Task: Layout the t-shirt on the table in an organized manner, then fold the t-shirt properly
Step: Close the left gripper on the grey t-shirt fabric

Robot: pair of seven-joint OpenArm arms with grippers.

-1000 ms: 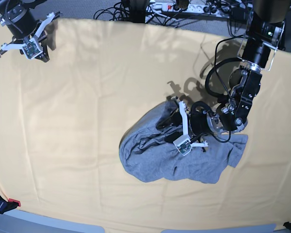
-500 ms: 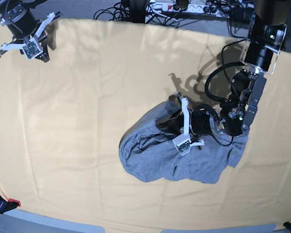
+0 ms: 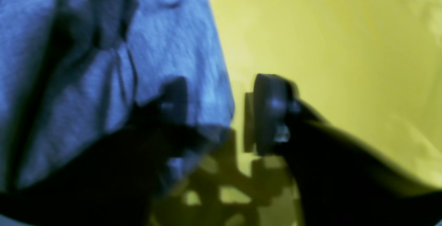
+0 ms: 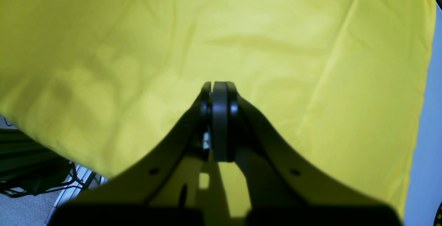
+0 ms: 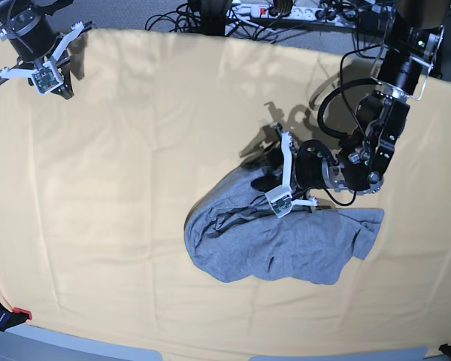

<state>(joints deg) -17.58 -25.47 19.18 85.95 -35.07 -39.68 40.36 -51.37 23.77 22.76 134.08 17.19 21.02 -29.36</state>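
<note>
The grey t-shirt (image 5: 286,244) lies crumpled in a heap right of the table's (image 5: 120,188) middle, plain side showing. My left gripper (image 5: 260,173) hovers at the heap's far edge with its jaws apart. In the left wrist view one finger (image 3: 172,98) stands over the t-shirt (image 3: 103,64) and the other pad (image 3: 269,112) over bare table cloth (image 3: 328,29); the shirt's edge runs between them with a gap to the pad. My right gripper (image 5: 60,84) is at the far left corner, shut (image 4: 219,91) on nothing, above the table (image 4: 241,29).
Cables and a power strip (image 5: 286,11) lie behind the table's far edge. The table's left edge and floor show under the right gripper (image 4: 34,170). Wide yellow cloth spreads left of the shirt and in front of it.
The left gripper has shifted toward the far edge and off the shirt's top fold. That raised fold lies as before. The right arm stays put.
</note>
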